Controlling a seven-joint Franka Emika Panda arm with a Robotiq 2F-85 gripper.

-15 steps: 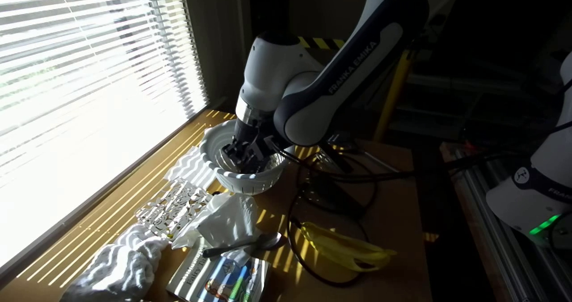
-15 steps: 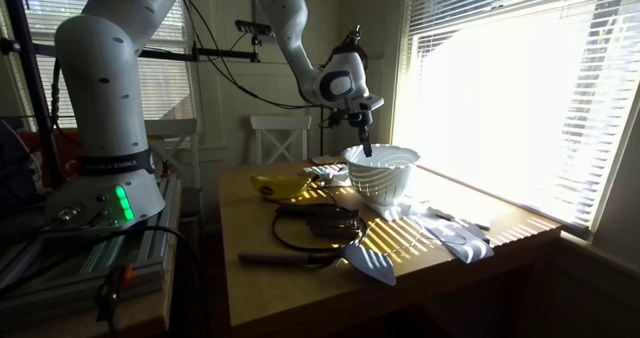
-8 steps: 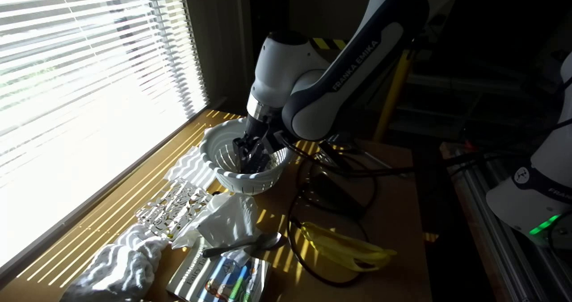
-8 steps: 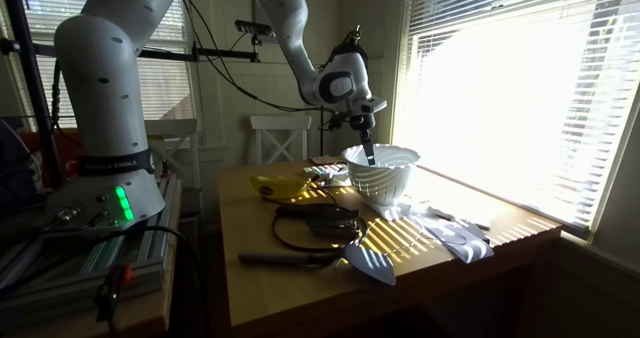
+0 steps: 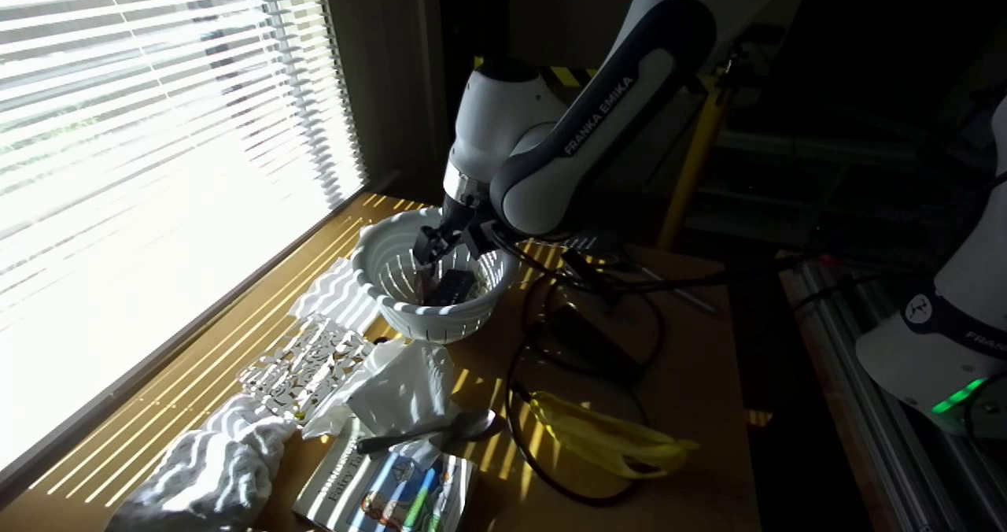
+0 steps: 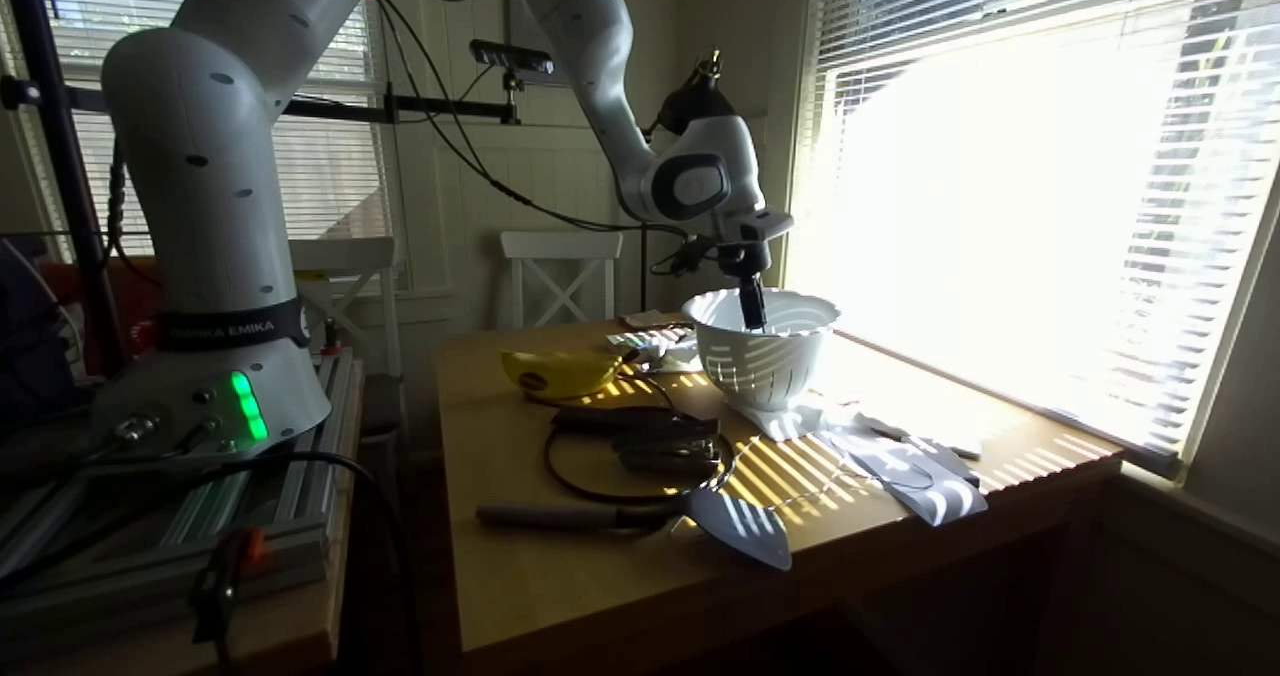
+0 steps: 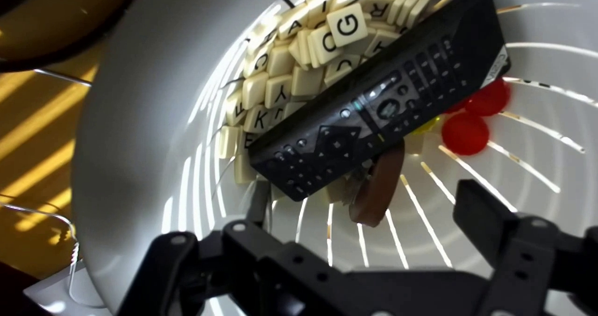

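My gripper stands open inside the mouth of a white slotted bowl, with nothing held. Below and ahead of it in the wrist view, a black remote control lies slanted across cream letter tiles. The left fingertip appears close to the remote's lower end; contact cannot be told. A brown strap-like thing pokes out from under the remote, between the fingers and lower down. Red discs sit at the remote's right side. In both exterior views the gripper reaches down into the bowl.
Around the bowl on the table lie a yellow banana-like pouch, a dark spoon over a book, white crumpled cloth and a lacy metal piece. A spatula and black cable lie near the table edge.
The gripper has opened and shifted a little toward the right in both exterior views. The dark remote, earlier at the fingers, now lies apart beneath them in the bowl.
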